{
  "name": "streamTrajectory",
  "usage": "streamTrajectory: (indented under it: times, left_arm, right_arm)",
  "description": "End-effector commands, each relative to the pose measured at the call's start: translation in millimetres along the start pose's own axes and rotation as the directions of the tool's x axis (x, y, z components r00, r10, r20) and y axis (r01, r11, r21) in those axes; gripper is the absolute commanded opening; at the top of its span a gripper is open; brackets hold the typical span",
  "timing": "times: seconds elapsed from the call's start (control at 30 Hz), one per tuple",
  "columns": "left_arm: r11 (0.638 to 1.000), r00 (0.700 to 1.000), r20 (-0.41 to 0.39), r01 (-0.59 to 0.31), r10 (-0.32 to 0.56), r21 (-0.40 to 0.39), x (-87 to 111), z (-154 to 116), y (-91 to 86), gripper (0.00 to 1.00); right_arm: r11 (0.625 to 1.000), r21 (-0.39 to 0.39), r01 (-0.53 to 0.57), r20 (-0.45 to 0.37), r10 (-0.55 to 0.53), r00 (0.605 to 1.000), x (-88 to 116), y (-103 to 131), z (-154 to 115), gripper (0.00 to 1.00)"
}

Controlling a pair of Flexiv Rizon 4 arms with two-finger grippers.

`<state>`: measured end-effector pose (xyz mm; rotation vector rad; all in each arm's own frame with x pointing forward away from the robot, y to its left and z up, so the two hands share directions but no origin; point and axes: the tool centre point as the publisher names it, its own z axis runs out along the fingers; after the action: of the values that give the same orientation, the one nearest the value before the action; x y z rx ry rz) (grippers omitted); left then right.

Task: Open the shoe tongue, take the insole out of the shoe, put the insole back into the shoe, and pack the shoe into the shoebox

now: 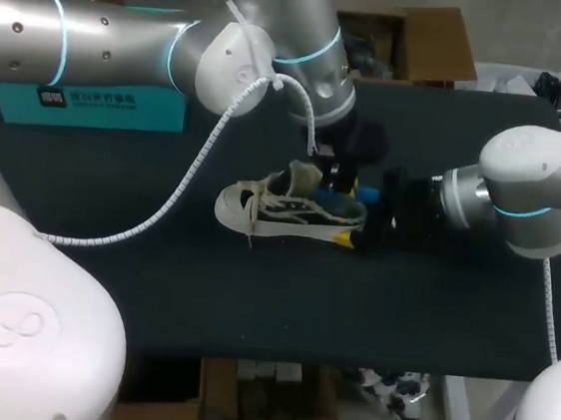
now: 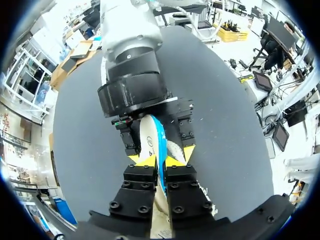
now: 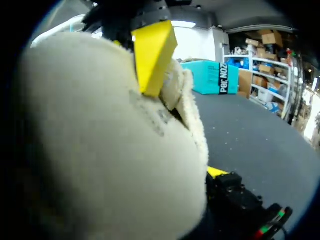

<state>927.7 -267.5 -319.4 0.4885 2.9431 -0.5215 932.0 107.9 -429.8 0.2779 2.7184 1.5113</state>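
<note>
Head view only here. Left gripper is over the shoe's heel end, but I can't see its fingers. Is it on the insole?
Observer: Yes. In the left wrist view the left gripper is shut on the insole, one finger on each side.
Operator: Is the insole flat or on edge?
Observer: On edge to that camera. It's white with a blue strip along it.
Operator: Right wrist view?
Observer: Nearly filled by the insole, cream and smooth up close, with the shoe's fleecy edge beside it. A yellow left fingertip shows right at the fleece.

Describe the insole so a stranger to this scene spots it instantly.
On the dark table lies a cream sneaker, the left tool over its heel end. Pinched on edge between that tool's yellow-tipped fingers is the insole: a thin sheet, white one side, bright blue the other, unlike the black-striped sneaker.
</note>
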Motion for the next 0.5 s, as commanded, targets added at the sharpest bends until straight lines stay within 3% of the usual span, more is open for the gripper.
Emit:
streamTrajectory:
  times: [0.03,0.3,0.33,0.37,0.4,0.5]
  left_arm:
    - [0.997,0.999,0.006,-0.039,0.039,0.070,8.5,-21.7,2.0,0.00]
    - [0.969,0.991,-0.003,-0.132,0.136,0.211,7.1,-50.0,-13.5,0.00]
    - [0.962,0.989,-0.007,-0.143,0.148,0.232,5.9,-53.2,-15.6,0.00]
    - [0.958,0.988,-0.005,-0.150,0.156,0.243,5.0,-55.8,-17.9,0.00]
    - [0.954,0.986,-0.005,-0.159,0.166,0.254,3.9,-58.0,-20.5,0.00]
    - [0.934,0.980,-0.008,-0.187,0.199,0.305,-1.9,-66.1,-28.9,0.00]
  right_arm:
    - [1.000,-0.004,0.001,-0.003,-0.001,1.000,-0.8,-5.7,4.2,0.00]
    - [1.000,0.012,0.017,0.006,-0.017,1.000,-1.9,-1.2,-3.3,0.00]
    - [1.000,0.016,0.017,0.008,-0.017,1.000,-1.9,-0.6,-4.9,0.33]
    - [1.000,0.017,0.018,0.009,-0.018,1.000,-1.8,-0.2,-6.6,0.86]
    - [1.000,0.020,0.018,0.015,-0.018,1.000,-1.3,-0.2,-8.9,1.00]
    - [1.000,0.023,0.015,0.032,-0.016,0.999,1.3,-1.4,-16.1,1.00]
